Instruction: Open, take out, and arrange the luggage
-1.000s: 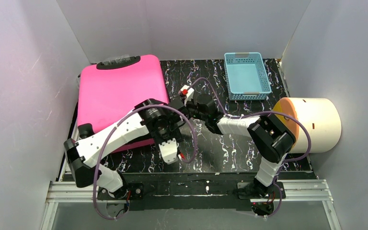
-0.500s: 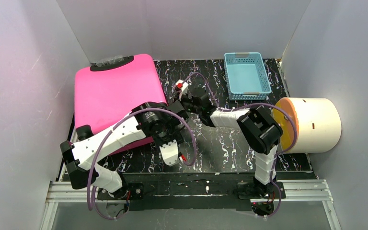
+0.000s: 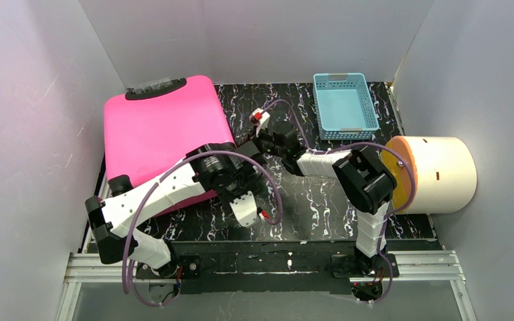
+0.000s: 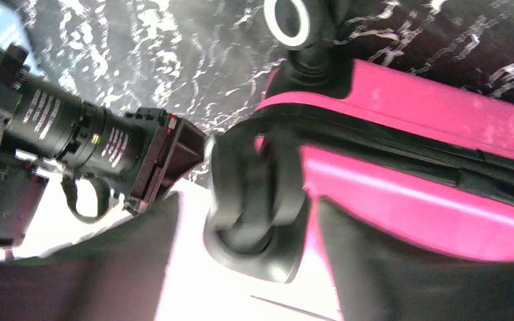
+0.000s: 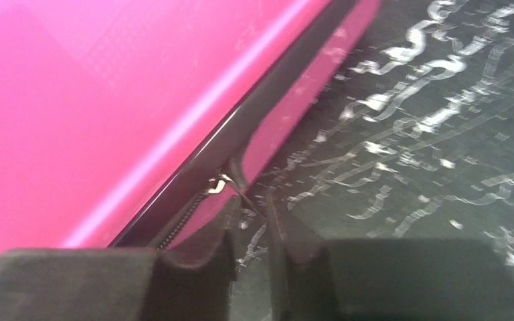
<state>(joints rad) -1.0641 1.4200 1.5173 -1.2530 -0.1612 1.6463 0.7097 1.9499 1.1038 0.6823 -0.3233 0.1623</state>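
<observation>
2 end effectors at the luggage, both on its right, bench-side edge.

Right end effector (image 5: 247,227): jaws a narrow slit apart, nothing clamped that I can see. The zip pull (image 5: 222,185) lies at the mouth of the slit. I cannot tell whether a finger touches it.

Left end effector (image 4: 247,227): jaws roughly three-quarters apart, astride 1 black wheel (image 4: 254,194) at the near right corner. Light shows on 1 side of the wheel, so I judge it not clamped.

Luggage (image 3: 160,140): flat on the bench (image 3: 308,200), far left, handle (image 3: 157,88) toward the back wall.

Progress (my judgement): early in step 1, opening.
- Zip seam reads as a closed dark line in both wrist views.
- Lid down, no lining visible from above.
- Nothing taken out, nothing arranged.

Edges and room:
- Luggage sits close to the left wall (image 3: 27,134) and the back wall, so little room on those 2 sides.
- Bare bench lies between it and the blue basket (image 3: 345,107), and along the near edge.
- Cream cylinder (image 3: 442,174) lies on its side at the far right, well apart.
- My left forearm crosses the luggage's near corner and would likely block a lifting lid.
- My wrists sit close together at the right edge, with little margin between them.
</observation>
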